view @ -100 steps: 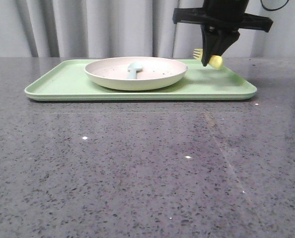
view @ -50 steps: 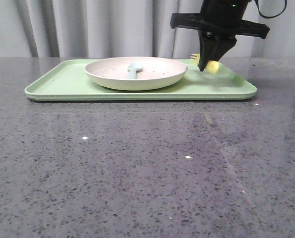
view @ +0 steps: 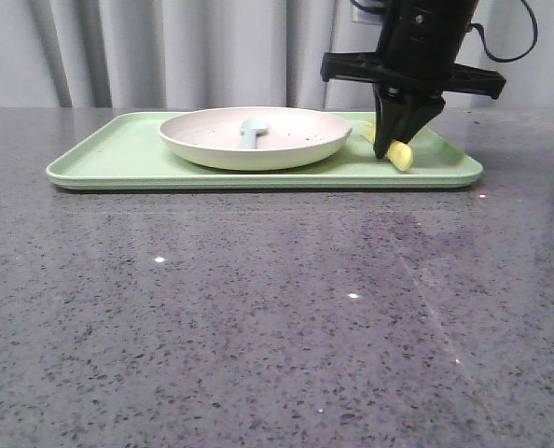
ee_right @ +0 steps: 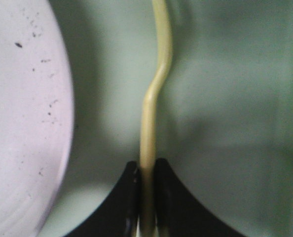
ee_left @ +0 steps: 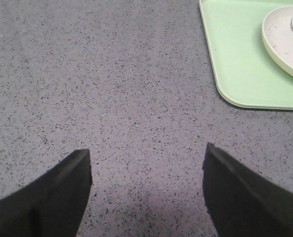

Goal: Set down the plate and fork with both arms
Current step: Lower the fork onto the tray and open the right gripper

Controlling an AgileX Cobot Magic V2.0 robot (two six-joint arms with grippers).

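Note:
The cream-white speckled plate (view: pixel 256 137) rests on the light-green tray (view: pixel 118 159), and its rim also shows in both wrist views (ee_left: pixel 284 44) (ee_right: pixel 23 123). The yellow fork (view: pixel 398 152) is pinched edge-on by my right gripper (view: pixel 386 149), low over the tray's right part beside the plate; whether it touches the tray I cannot tell. In the right wrist view the fork (ee_right: pixel 154 98) runs out from the shut gripper (ee_right: pixel 146 170). My left gripper (ee_left: pixel 147 160) is open over bare tabletop, off the tray's corner.
A pale blue-green utensil (view: pixel 251 129) lies in the plate. The grey speckled table (view: pixel 258 308) stretches toward me in front of the tray. Grey curtains hang behind.
My right gripper has come down with the fork, from above the tray's far right edge to low over the tray beside the plate. Plate and tray have not moved.

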